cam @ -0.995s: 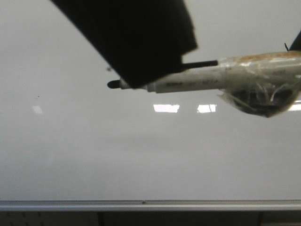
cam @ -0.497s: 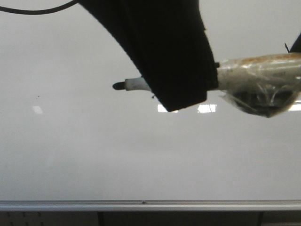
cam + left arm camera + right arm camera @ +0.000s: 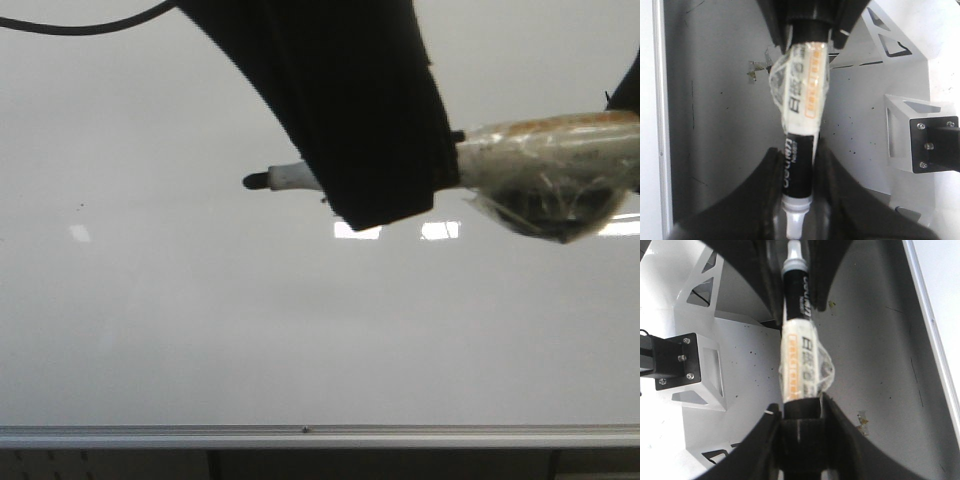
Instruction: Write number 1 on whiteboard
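The right end effector [image 3: 799, 412] is seen clamped on the tape-wrapped rear end of a marker [image 3: 799, 347], its fingers pressed against the barrel on both sides. The left end effector [image 3: 797, 150] is set around the marker's black front section, one finger on each side and very close to it. Whether it actually grips cannot be told. In the front view the marker [image 3: 285, 178] is held level above the whiteboard [image 3: 200, 330], well back from the board's near rail edge. Its dark tip points toward the board's left side and its middle is covered by the left end effector [image 3: 370, 150].

A white label with black Chinese characters and an orange band is wrapped under clear crumpled tape on the rear of the barrel. White Latin lettering is printed on the black section, but it is too blurred to be read.

In the left wrist view a thin, faint dark stroke lies on the grey surface just outside the whiteboard's silver rail. It cannot be made out in the front view.
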